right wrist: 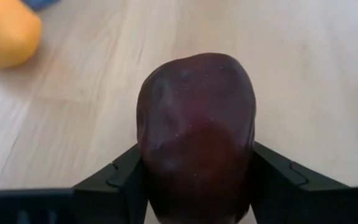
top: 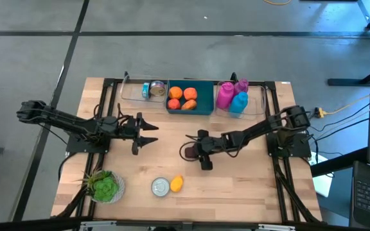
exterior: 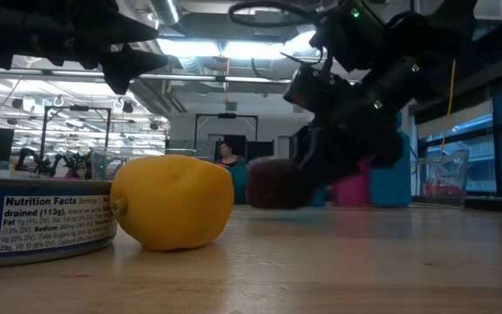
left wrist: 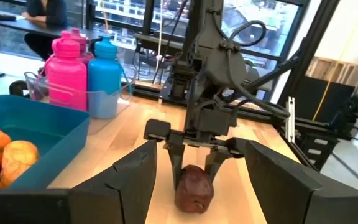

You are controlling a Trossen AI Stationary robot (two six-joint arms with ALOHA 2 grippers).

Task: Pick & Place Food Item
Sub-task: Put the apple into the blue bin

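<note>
Between your right gripper's [right wrist: 194, 180] fingers sits a dark red, smooth-skinned apple [right wrist: 194, 134], clamped on both sides and held just above the pale wooden table [top: 249, 192]. Your left gripper [top: 151, 133] hovers opposite, jaws apart. Beyond: one yellow lemon [top: 176, 184], two tins, four orange fruits in a teal bin [top: 189, 106], two pink bottles, one blue.

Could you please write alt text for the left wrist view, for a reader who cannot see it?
The right gripper reaches down with its fingers on either side of a dark red fruit held just above the wooden table, seen between the left gripper's own open dark fingers. Beside it stand a teal bin holding orange fruits and a clear bin with pink and blue bottles.
</note>
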